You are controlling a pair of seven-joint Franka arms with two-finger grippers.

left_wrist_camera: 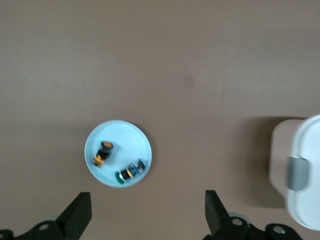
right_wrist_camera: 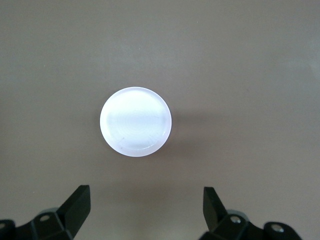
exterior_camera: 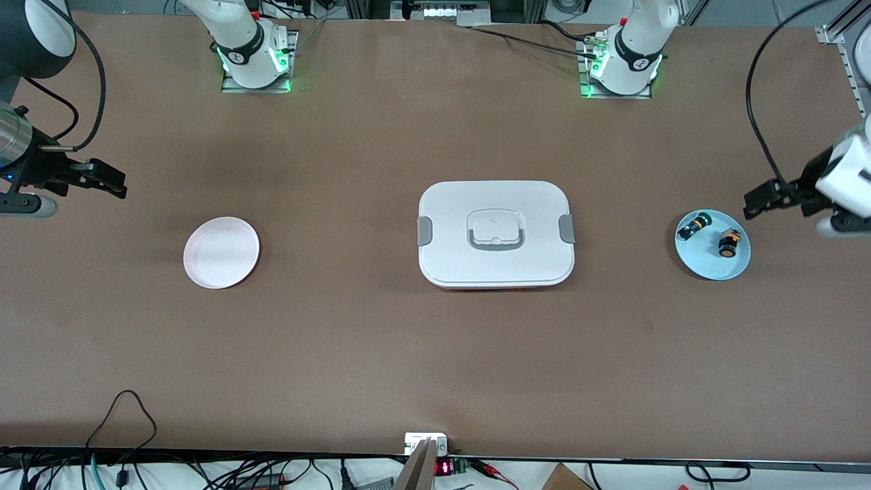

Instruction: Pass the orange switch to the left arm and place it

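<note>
The orange switch (exterior_camera: 729, 243) lies on a light blue plate (exterior_camera: 711, 265) at the left arm's end of the table, beside a green-tipped switch (exterior_camera: 695, 226). In the left wrist view the orange switch (left_wrist_camera: 103, 152) and the plate (left_wrist_camera: 135, 137) show too. The white box (exterior_camera: 496, 234) sits in the middle of the table, and its edge shows in the left wrist view (left_wrist_camera: 305, 175). My left gripper (exterior_camera: 765, 201) is open and empty, up in the air beside the blue plate. My right gripper (exterior_camera: 102, 180) is open and empty, high over the table's right-arm end.
A white plate (exterior_camera: 221, 252) lies toward the right arm's end of the table and shows in the right wrist view (right_wrist_camera: 135, 121). Cables and a small device (exterior_camera: 426, 444) line the table edge nearest the front camera.
</note>
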